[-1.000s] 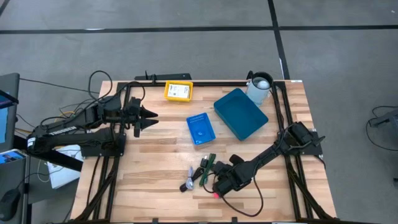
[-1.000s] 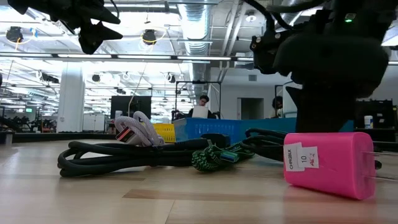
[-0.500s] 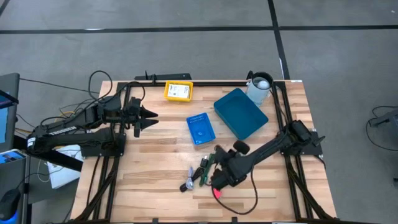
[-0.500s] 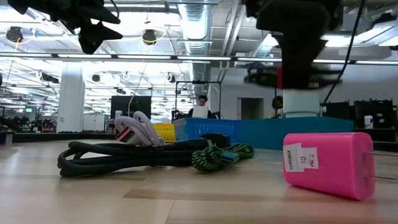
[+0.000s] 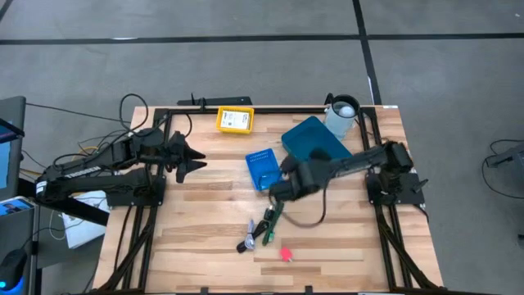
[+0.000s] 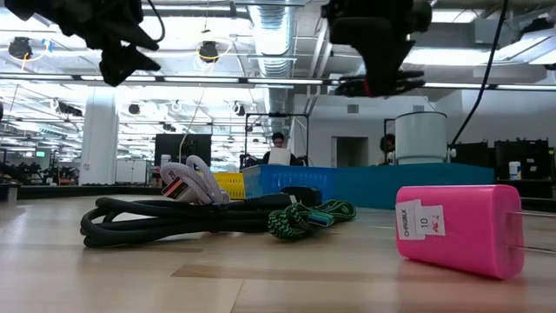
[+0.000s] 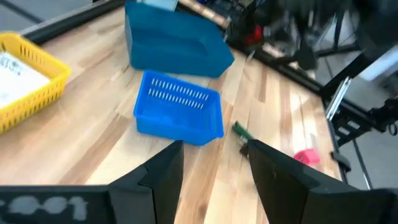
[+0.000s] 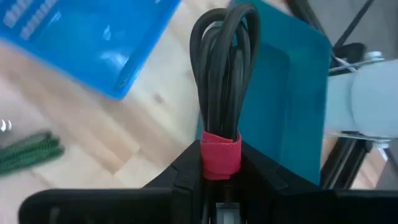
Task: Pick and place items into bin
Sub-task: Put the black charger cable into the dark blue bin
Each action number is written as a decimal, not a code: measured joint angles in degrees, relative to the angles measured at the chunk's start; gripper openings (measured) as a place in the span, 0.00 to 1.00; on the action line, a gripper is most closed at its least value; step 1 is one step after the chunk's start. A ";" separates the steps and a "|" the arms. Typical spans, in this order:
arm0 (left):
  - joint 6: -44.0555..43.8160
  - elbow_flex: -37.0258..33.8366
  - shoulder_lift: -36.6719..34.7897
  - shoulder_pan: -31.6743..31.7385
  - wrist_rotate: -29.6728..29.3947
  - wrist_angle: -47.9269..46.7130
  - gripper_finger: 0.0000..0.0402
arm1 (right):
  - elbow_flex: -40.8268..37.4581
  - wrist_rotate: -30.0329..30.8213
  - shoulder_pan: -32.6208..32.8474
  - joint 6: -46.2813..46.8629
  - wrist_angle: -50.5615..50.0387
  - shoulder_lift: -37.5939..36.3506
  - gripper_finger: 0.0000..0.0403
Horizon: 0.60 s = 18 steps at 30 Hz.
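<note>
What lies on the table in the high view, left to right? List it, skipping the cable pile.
Left claw → yellow basket → small blue basket → teal bin → white cup.

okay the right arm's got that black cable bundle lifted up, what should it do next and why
Probably carry it a little farther over the teal bin before letting go. The right gripper is shut on the coiled black cable with a red strap, and in the wrist view the coil hangs over the bin's near edge, with bare wood under part of it. The left gripper waits, open, at its own side.
</note>
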 joint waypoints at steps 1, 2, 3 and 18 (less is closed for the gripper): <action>-0.02 0.00 0.00 -0.02 0.02 -0.84 0.43 | 0.04 -0.03 -1.39 -0.08 -1.10 -0.87 0.17; -0.02 0.00 -0.02 0.00 -0.01 -1.44 0.43 | 0.06 -0.21 -2.74 -0.21 -1.90 -1.47 0.17; -0.02 0.00 0.00 0.00 0.00 -1.97 0.43 | 0.10 -0.61 -4.18 -0.91 -1.54 -1.77 0.17; -1.30 0.02 0.00 0.00 -0.02 -5.00 0.43 | -3.59 -5.24 -23.75 -16.63 -0.94 -3.05 0.17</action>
